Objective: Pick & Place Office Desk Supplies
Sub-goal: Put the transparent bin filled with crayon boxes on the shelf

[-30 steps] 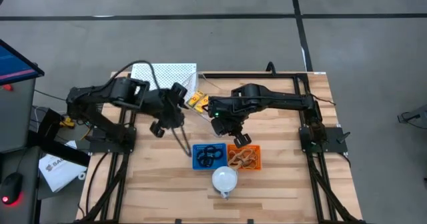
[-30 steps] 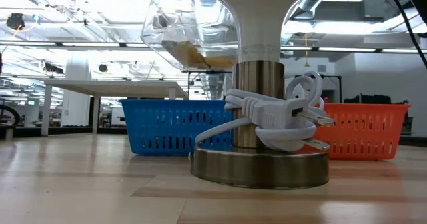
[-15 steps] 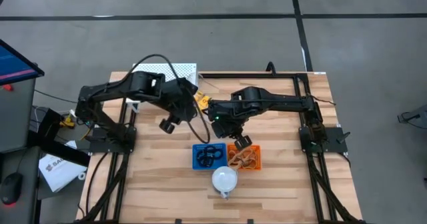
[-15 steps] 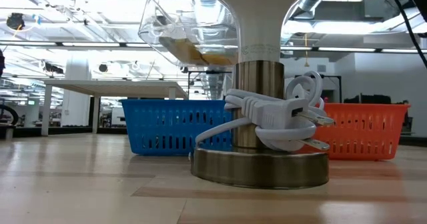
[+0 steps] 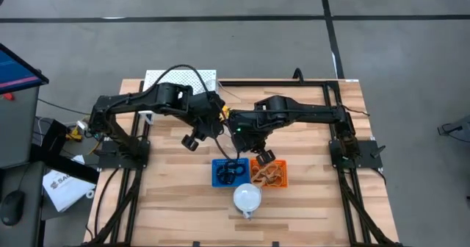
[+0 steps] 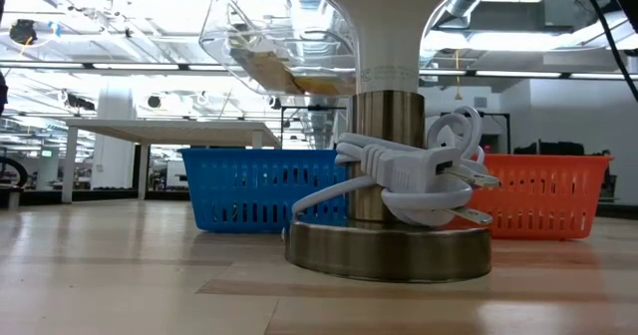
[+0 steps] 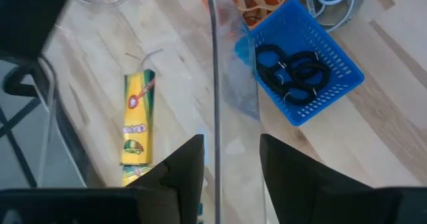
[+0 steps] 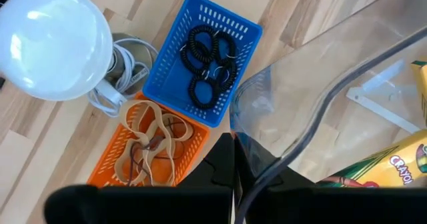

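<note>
A clear plastic bag [image 6: 274,36] hangs above the table, and something yellow-brown lies in it. My right gripper [image 8: 233,167] is shut on it, over the baskets [image 5: 241,135]. My left gripper [image 7: 230,164] is open beside it [image 5: 214,129]. One finger stands on each side of the bag's edge [image 7: 215,111], and I cannot tell whether they touch it. Black coil rings [image 8: 208,57] lie in a blue basket [image 5: 229,172]. Tan rubber bands [image 8: 150,141] lie in an orange basket [image 5: 269,173]. My right gripper pinches an edge of the clear bag [image 8: 257,151] between its two shut fingers, which slant down from above. The bag spreads out from the fingers and hangs clear of the table, above the baskets.
A white dome lamp [image 5: 247,198] stands near the front edge, just in front of the baskets, its white cord [image 6: 409,170] wound around the stem. A yellow crayon box [image 7: 137,117] lies on the wood behind the baskets. A white perforated sheet [image 5: 180,78] lies at the far left.
My left gripper has moved toward the table's right edge and downward, closing in on my right gripper and the bag. The hanging bag has shifted a little. My right gripper has kept still.
</note>
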`<control>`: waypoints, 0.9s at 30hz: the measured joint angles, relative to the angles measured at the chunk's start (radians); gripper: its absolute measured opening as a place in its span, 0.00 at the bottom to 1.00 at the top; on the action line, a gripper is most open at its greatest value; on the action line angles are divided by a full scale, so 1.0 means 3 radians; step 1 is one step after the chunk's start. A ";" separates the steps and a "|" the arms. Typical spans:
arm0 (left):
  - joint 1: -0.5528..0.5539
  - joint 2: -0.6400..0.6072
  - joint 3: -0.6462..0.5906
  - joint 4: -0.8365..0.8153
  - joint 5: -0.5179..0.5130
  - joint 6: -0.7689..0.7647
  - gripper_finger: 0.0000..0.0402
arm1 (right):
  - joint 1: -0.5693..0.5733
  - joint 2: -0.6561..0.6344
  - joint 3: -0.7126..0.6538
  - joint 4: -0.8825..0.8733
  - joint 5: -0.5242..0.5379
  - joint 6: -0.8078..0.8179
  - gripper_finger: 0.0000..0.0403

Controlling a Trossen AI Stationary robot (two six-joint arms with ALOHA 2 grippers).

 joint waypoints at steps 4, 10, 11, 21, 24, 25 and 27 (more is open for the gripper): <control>0.0052 0.0000 -0.0001 -0.0050 0.0008 -0.0075 0.34 | -0.0003 0.0000 0.0002 0.0011 0.0025 0.0029 0.00; 0.0138 0.0000 -0.0001 -0.0140 0.0004 -0.0183 0.27 | -0.0027 0.0000 0.0003 0.0011 0.0069 0.0071 0.00; 0.0145 0.0000 -0.0001 -0.0156 0.0005 -0.0208 0.25 | -0.0027 0.0000 0.0003 0.0019 0.0070 0.0072 0.00; 0.0143 0.0000 0.0001 -0.0289 0.0085 -0.0266 0.02 | -0.0022 0.0004 0.0003 0.0037 0.0082 0.0070 0.00; 0.0143 -0.0023 0.0000 -0.0301 0.0084 -0.0269 0.01 | -0.0022 0.0005 0.0003 0.0048 0.0083 0.0069 0.00; 0.0141 -0.0042 0.0000 -0.0299 0.0075 -0.0268 0.01 | -0.0022 0.0005 0.0003 0.0078 0.0083 0.0070 0.00; 0.0140 -0.0080 0.0000 -0.0288 0.0068 -0.0272 0.01 | -0.0022 0.0005 0.0007 0.0116 0.0088 0.0078 0.00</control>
